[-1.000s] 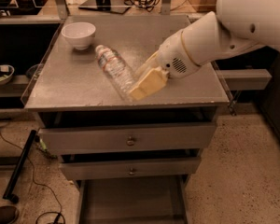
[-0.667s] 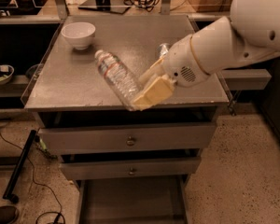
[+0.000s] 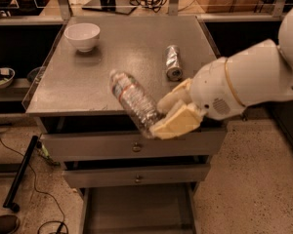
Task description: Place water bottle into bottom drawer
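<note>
Camera view: the small clear crinkled plastic water bottle (image 3: 133, 100) with a white cap and thin reddish label band is tilted, cap up-left, over the front edge of the flat grey metal tabletop (image 3: 132, 48). The cream two-finger gripper (image 3: 160, 116) is clamped on its lower end, and the bulky white arm (image 3: 249, 82) reaches in from the right. Below, the wide grey metal bottom drawer (image 3: 136, 207) stands open, floor plain. A silver metallic can (image 3: 173, 62) lies on the top, and a white round bowl (image 3: 82, 35) sits far left.

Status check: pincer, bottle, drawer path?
Pincer shut on water bottle base, at table front edge. Bottle tilted, cap up-left. Bottom drawer open below; no obstruction seen.
</note>
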{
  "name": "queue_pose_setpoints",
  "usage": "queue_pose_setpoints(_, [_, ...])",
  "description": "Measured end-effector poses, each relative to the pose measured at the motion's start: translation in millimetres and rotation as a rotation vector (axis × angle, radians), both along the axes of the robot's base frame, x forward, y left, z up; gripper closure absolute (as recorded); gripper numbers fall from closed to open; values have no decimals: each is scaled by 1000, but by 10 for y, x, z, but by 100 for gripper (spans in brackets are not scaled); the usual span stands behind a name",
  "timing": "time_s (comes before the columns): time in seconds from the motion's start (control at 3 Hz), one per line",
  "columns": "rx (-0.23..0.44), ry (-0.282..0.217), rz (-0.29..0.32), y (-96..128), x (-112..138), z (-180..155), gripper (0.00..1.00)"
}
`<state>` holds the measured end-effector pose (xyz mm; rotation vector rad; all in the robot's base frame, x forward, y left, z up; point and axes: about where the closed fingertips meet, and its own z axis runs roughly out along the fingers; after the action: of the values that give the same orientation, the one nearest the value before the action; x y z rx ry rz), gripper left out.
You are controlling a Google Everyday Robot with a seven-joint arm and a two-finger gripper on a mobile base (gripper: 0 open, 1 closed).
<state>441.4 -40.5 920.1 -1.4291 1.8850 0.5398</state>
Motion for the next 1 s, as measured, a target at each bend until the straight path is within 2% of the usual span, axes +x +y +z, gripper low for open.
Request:
queue_pose_setpoints(0.33, [-12, 24, -15, -168, -236, -163, 100])
queue_pose_setpoints(0.67, [-15, 48, -17, -260, -349, -350, 100])
queue_pose_setpoints(1.0, [-19, 59, 12, -212, -289, -466, 100])
